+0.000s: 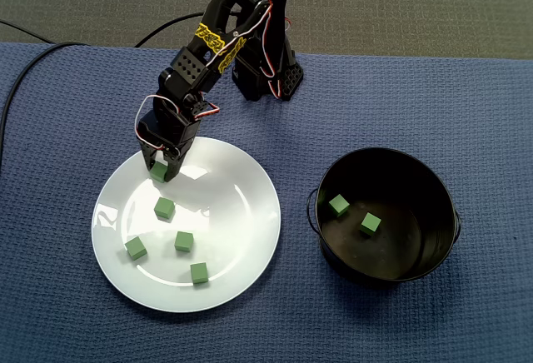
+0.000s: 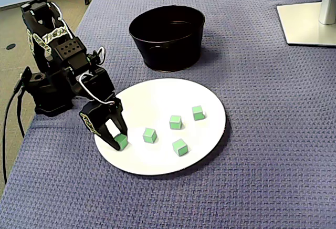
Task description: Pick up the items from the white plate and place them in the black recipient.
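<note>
Gripper: your gripper (image 1: 160,170) is down at the top left edge of the white plate (image 1: 237,205), with a finger on each side of one green cube (image 1: 159,172). You cannot tell if it squeezes.
Plate: four more cubes (image 1: 164,208) lie loose, below the gripper.
Pot: the black pot (image 1: 408,251) stands right of the plate, holding two cubes (image 1: 338,205).
Table: a blue cloth (image 1: 67,88) covers it.
</note>
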{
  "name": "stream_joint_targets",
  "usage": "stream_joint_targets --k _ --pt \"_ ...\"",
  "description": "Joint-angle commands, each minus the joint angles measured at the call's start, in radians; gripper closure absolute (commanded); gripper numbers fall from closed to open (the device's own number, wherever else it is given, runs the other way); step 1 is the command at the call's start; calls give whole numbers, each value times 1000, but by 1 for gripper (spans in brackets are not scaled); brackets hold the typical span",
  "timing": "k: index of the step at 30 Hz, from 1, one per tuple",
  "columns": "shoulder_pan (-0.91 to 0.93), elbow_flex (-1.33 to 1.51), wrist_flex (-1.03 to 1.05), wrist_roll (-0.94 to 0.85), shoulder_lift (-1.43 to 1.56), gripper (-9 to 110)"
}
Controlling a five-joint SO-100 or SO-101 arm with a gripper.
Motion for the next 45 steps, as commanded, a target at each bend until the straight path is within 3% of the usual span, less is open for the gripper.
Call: stream_joint_targets --k 1,4,6,11,15,19,24,33,34,36,37,41,45 --pt "-28 0 -9 97 60 101" --pt "-75 -141 238 293 161 101" --pt "-146 -330 472 557 247 101" --pt "-431 -802 801 1149 334 101" --pt "-738 -1083 914 1525 244 102" --pt "-1011 -1226 930 1730 54 102" --pt "-1206 -1312 962 1678 -232 102" --pt "-1247 -1239 900 1649 -514 102" --pt "-1252 -1235 899 1649 -509 100" --pt "-1256 -1235 922 1644 -480 61" --pt "-1253 -1235 937 1646 -454 54" --pt "-1180 -1244 1051 1632 -272 51" --pt "-933 -1243 1081 1637 -75 56"
